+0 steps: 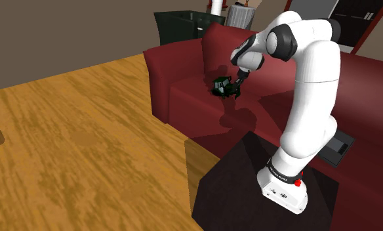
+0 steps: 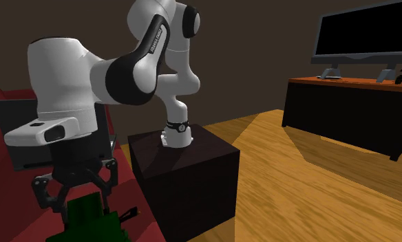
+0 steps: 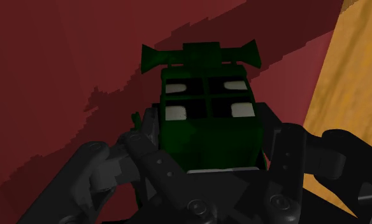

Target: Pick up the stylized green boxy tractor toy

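The light is dim in all three views. In the shoulder view the white arm is the brightest part, the red sofa (image 1: 183, 92) is dark, and the arm (image 1: 311, 98) throws a hard shadow on the seat. In the wrist view this shadow's edge is jagged, and the dark green tractor toy (image 3: 207, 130) hardly stands out. Outlines are sharp.

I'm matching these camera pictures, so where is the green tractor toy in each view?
Shoulder view: green tractor toy above centre, on the red sofa seat.
Second exterior view: tractor at bottom left, against the sofa.
Wrist view: tractor on the sofa, wood floor beside.
Shared landmark: the red sofa.
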Available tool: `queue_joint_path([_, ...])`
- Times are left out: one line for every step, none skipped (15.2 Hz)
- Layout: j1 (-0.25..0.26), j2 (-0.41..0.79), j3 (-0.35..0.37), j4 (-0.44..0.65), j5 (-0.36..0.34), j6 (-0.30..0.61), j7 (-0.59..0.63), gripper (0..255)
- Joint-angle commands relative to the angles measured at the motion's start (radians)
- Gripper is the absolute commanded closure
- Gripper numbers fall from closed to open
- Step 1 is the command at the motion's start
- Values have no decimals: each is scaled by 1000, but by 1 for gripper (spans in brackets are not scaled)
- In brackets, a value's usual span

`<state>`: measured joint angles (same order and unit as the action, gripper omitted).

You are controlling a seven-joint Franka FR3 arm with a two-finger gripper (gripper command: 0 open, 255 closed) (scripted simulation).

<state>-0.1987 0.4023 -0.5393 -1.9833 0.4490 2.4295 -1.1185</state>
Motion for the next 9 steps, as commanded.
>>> queue_joint_path([8, -23, -12, -1, -18, -16, 12, 255])
queue_joint_path([11, -32, -16, 2, -27, -25, 18, 255])
queue_joint_path([15, -41, -21, 4, -35, -35, 24, 255])
queue_joint_path([18, -49, -25, 7, -44, -45, 31, 255])
queue_joint_path([21, -57, -30, 10, -52, -55, 37, 255])
queue_joint_path([24, -66, -34, 13, -60, -64, 43, 255])
queue_joint_path([27, -74, -38, 17, -69, -74, 50, 255])
queue_joint_path([27, -75, -38, 18, -70, -76, 51, 255])
queue_joint_path([27, -75, -38, 17, -70, -76, 51, 255])
